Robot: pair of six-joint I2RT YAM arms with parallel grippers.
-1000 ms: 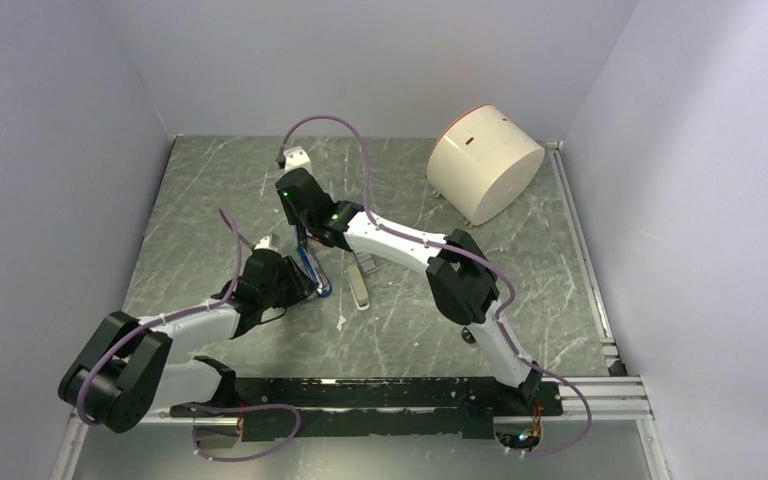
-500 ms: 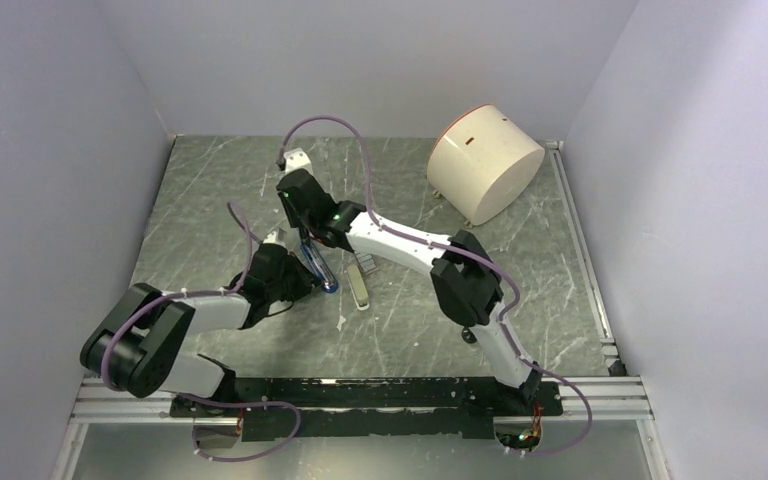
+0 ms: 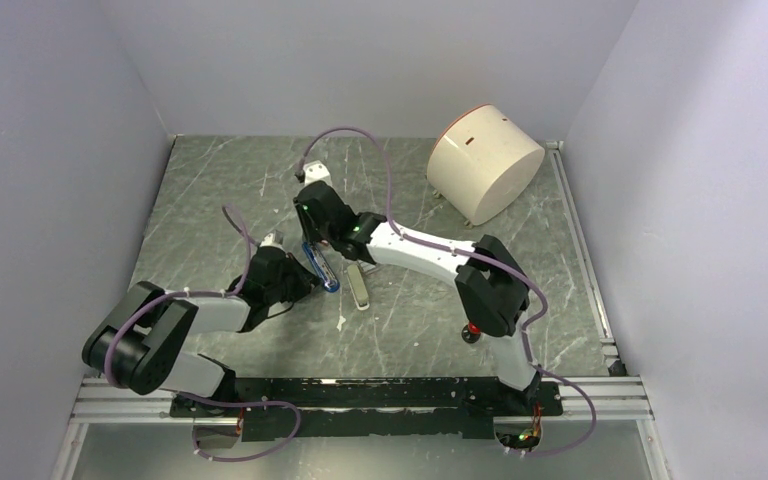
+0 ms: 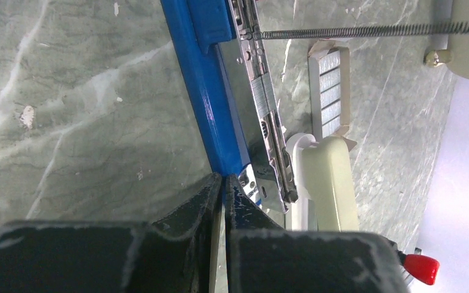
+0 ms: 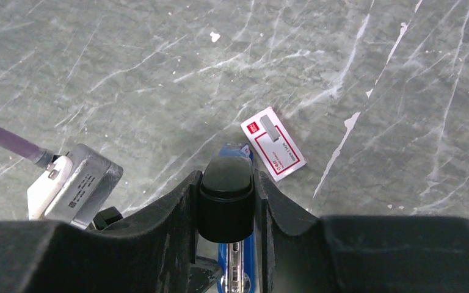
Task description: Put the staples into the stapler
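The blue stapler (image 4: 203,91) lies open on the table, its silver channel (image 4: 260,91) bare and a long spring (image 4: 372,28) stretched out from it. My left gripper (image 4: 223,182) is shut, with its tips pressed against the near end of the blue base. My right gripper (image 5: 227,183) is shut on the stapler's black inner arm (image 5: 226,198) and holds it up above the blue base (image 5: 238,271). The grey ribbed staples (image 4: 330,91) sit in their open tray just right of the channel. The pinkish-red and white box top (image 5: 273,143) lies flat beyond my right gripper.
A beige oblong bar (image 3: 359,286) lies right beside the stapler (image 3: 320,268). A red-capped black knob (image 3: 473,331) stands near the right arm's base. A big cream cylinder (image 3: 485,162) lies at the back right. Walls close in the left, back and right sides.
My left gripper has closed and moved up to the stapler's near end. My right gripper has shifted a little to the right with the black arm still in it.
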